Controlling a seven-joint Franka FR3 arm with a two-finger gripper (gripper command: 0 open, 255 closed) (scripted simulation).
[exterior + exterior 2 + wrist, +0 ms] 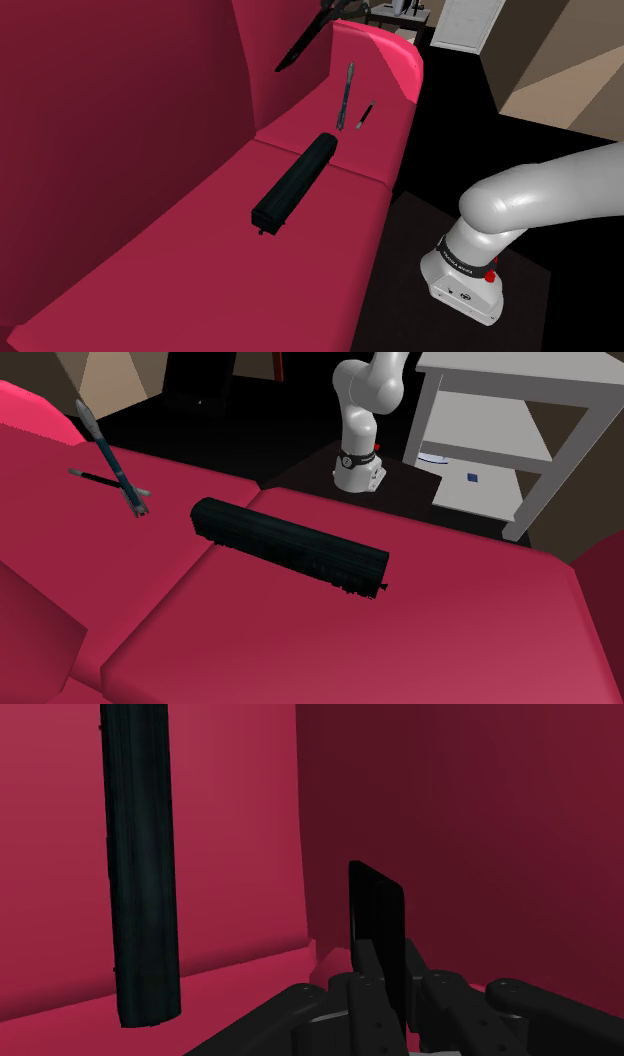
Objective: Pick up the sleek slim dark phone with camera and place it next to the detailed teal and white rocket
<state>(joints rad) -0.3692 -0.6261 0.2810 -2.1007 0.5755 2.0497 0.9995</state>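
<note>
A red sofa (180,270) takes up most of the scene, and the white arm (540,200) is mounted on its stand at the near right. A long dark block (295,183), shaped like a train carriage, lies lengthwise across the seam of the seat cushions. At the far end of the seat, close to the armrest, the slender teal and white rocket (347,92) is seen; whether it lies flat or leans cannot be told. The phone (378,929), a thin black slab, is clamped upright between the fingers of the gripper (388,982) and carried above the seat close to the backrest, well apart from the rocket. A thin dark stick (364,115) rests just beside the rocket.

The phone is gripped at one end only, so it could be tipped or slid out by a quick swing. The rocket or the stick could be knocked if the phone is lowered too close. The block could be clipped if the phone is carried low.
</note>
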